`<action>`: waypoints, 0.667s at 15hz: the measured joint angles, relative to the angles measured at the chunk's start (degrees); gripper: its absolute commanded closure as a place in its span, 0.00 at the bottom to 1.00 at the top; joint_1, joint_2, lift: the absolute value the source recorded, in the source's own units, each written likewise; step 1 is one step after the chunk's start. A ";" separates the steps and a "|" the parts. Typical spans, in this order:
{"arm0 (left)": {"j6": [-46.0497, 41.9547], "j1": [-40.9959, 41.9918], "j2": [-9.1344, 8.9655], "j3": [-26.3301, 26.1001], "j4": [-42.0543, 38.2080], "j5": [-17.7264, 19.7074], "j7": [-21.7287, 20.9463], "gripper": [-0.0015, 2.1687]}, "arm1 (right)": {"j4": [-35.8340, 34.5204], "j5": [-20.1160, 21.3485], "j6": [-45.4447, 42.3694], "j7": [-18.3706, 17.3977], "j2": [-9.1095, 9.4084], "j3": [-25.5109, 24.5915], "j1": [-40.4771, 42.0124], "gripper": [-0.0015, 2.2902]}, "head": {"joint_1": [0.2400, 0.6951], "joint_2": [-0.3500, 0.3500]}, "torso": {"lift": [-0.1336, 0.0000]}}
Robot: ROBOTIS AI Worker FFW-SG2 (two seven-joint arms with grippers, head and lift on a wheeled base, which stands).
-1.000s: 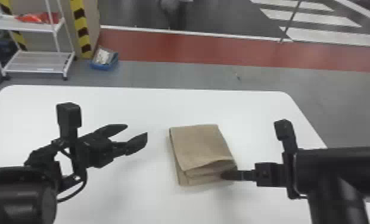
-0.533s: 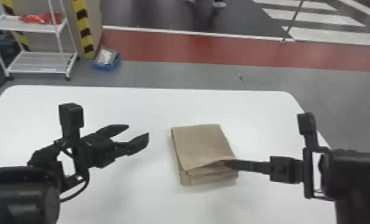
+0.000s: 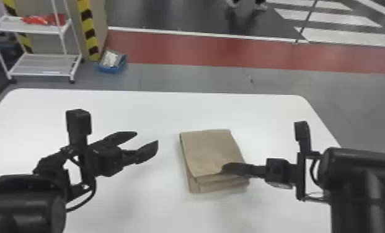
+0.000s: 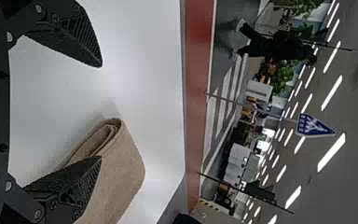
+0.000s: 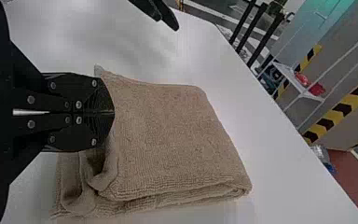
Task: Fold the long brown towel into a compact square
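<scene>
Beyond the table [image 3: 132, 108], far left, stand a rack [image 3: 42, 66] and blue bin [image 3: 109, 68]. The folded towel [image 3: 208, 150] lies lengthwise near to far, far end leaning left, between left gripper [image 3: 147, 141], jaws wide and empty, and right gripper [image 3: 224, 167], jaws together at its near right part (cloth between them? Cannot tell).

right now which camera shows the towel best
The right wrist view: the towel is close up, weave and layers clear. The head view shows it smaller; the left wrist view shows a folded end, partly behind a gripper finger.
</scene>
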 measured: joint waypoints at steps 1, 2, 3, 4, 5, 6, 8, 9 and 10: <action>0.00 0.04 0.00 0.10 0.00 0.00 0.00 0.10 | 0.51 -0.04 0.00 -0.05 0.02 -0.07 -0.08 0.99 | 1.00 0.29 | 0.07; 0.00 0.04 0.00 0.15 0.00 -0.05 0.00 0.10 | 0.64 -0.04 0.00 0.02 0.01 -0.15 0.11 0.99 | 1.00 0.29 | 0.07; 0.00 0.03 0.00 0.18 0.03 -0.11 0.00 0.10 | 0.50 0.01 0.00 0.13 -0.03 -0.22 0.62 0.99 | 1.00 0.29 | 0.07; 0.00 0.00 0.00 0.19 0.11 -0.16 0.00 0.10 | 0.17 0.06 0.00 0.18 -0.10 -0.24 1.16 0.99 | 1.00 0.29 | 0.07; 0.00 -0.08 0.00 0.19 0.18 -0.21 0.00 0.10 | -0.06 0.22 0.00 0.18 -0.17 -0.24 1.80 0.99 | 1.00 0.29 | 0.07; 0.00 -0.14 0.00 0.20 0.25 -0.23 0.00 0.10 | -0.15 0.55 0.00 0.17 -0.31 -0.22 2.30 0.99 | 1.00 0.28 | 0.07; 0.00 -0.26 0.00 0.22 0.33 -0.25 0.00 0.10 | -0.32 0.73 0.00 0.17 -0.57 -0.48 2.99 0.96 | 1.00 0.27 | 0.07; 0.00 -0.36 0.00 0.26 0.34 -0.28 0.00 0.10 | -1.60 -0.32 0.00 0.18 -0.54 -1.10 3.51 0.88 | 1.00 0.27 | 0.07; 0.00 -0.41 0.00 0.39 0.34 -0.31 -0.03 0.10 | -4.08 -2.25 0.00 0.08 -0.24 -2.01 3.97 0.76 | 1.00 0.27 | 0.07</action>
